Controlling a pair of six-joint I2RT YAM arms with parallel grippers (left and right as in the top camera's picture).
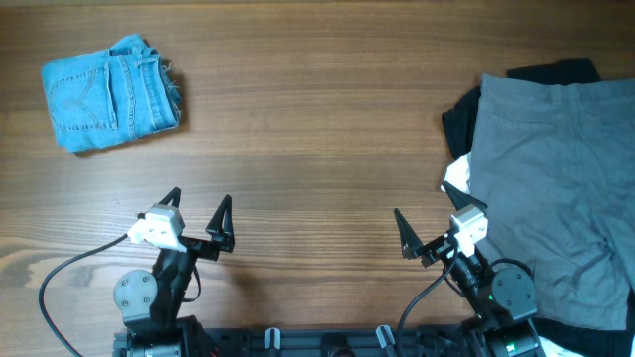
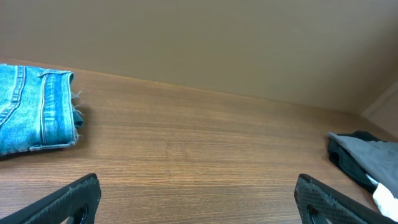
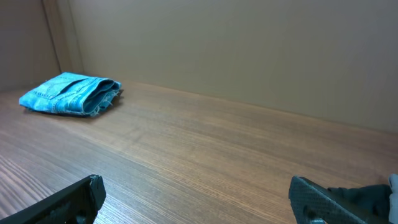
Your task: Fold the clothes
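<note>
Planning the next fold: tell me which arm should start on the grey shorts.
Right, most likely. The right gripper, open, sits beside the unfolded grey shorts; the left gripper, also open, is across the table, nearer the folded denim shorts.

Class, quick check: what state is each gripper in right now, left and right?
Left gripper: open, holding nothing.
Right gripper: open, holding nothing.

My desk point(image 1: 317, 149) is brown wood grain. The denim shorts point(image 1: 111, 91) are light blue, the large shorts point(image 1: 551, 188) mid-grey, with a black garment point(image 1: 551, 71) and a white garment point(image 1: 456, 176). My left claw point(image 1: 201, 195) and right claw point(image 1: 425, 202) are black-fingered.
</note>
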